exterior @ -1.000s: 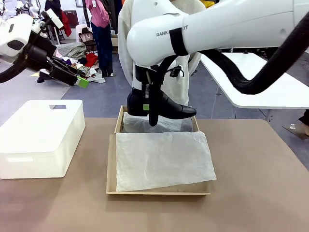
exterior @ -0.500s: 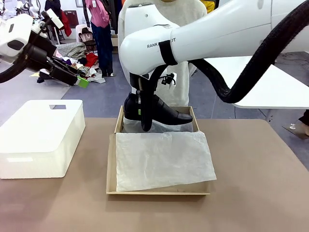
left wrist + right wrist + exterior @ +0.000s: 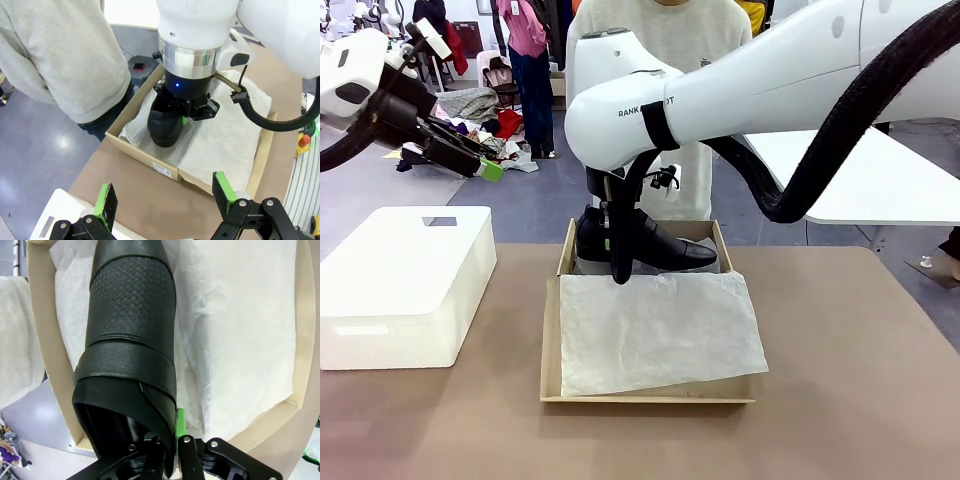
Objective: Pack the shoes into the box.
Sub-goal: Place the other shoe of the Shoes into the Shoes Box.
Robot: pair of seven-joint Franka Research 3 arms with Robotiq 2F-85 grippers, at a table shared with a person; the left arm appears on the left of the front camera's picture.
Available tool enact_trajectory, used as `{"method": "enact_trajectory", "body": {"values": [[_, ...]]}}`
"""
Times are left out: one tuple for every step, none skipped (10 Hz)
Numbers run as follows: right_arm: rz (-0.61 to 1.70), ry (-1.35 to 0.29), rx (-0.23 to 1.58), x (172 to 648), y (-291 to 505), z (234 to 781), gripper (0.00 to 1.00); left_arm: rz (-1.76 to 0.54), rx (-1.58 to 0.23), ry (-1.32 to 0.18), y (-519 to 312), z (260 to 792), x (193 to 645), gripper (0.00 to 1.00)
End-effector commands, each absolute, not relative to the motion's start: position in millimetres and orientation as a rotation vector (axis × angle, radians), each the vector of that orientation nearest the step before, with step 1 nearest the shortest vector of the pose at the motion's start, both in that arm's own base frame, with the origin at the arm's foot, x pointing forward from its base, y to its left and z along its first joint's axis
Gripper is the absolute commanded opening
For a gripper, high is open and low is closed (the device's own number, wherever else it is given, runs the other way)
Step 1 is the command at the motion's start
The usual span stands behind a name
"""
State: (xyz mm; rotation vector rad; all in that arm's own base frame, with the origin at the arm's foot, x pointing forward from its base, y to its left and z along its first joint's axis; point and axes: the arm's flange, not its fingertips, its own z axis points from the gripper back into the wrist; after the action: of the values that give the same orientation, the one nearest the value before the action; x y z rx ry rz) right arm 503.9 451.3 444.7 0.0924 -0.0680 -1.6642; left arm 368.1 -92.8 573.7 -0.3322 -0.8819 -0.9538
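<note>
White rounded right arm (image 3: 750, 85) — black ribbed cable (image 3: 875, 115) — black left gripper (image 3: 163, 192) (green pads (image 3: 106, 200)).

Brown matte worktop (image 3: 880, 400) up front, with a shiny grey-blue floor (image 3: 520, 200) behind it. There's a white table (image 3: 910, 190) off to the far right, and a messy heap of clothes (image 3: 470, 103) dumped on the floor far left. Overhead light leaves a bright glare spot (image 3: 62, 142) on the floor.

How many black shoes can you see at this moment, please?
1: a black shoe held at its heel opening by the right arm's fingers, low in the far end of the box. The other may be hidden under the tissue paper.
</note>
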Motion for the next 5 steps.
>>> {"method": "enact_trajectory", "body": {"values": [[-1.654, -0.083, 0.123, 507.5, 451.5, 444.7, 0.0, -0.965, -0.347, -0.889, -91.9, 572.5, 369.2, 1.0], [-1.667, -0.089, 0.127, 508.0, 451.2, 439.8, 0.0, -0.965, -0.347, -0.889, -91.9, 572.5, 369.2, 1.0], [-1.666, -0.084, 0.127, 508.8, 451.2, 436.4, 0.0, -0.965, -0.347, -0.889, -91.9, 572.5, 369.2, 1.0], [-1.67, -0.087, 0.135, 510.3, 450.9, 432.0, 0.0, -0.965, -0.347, -0.889, -91.9, 572.5, 369.2, 1.0], [-1.672, -0.083, 0.128, 511.2, 451.0, 427.4, 0.0, -0.965, -0.347, -0.889, -91.9, 572.5, 369.2, 1.0]]}}
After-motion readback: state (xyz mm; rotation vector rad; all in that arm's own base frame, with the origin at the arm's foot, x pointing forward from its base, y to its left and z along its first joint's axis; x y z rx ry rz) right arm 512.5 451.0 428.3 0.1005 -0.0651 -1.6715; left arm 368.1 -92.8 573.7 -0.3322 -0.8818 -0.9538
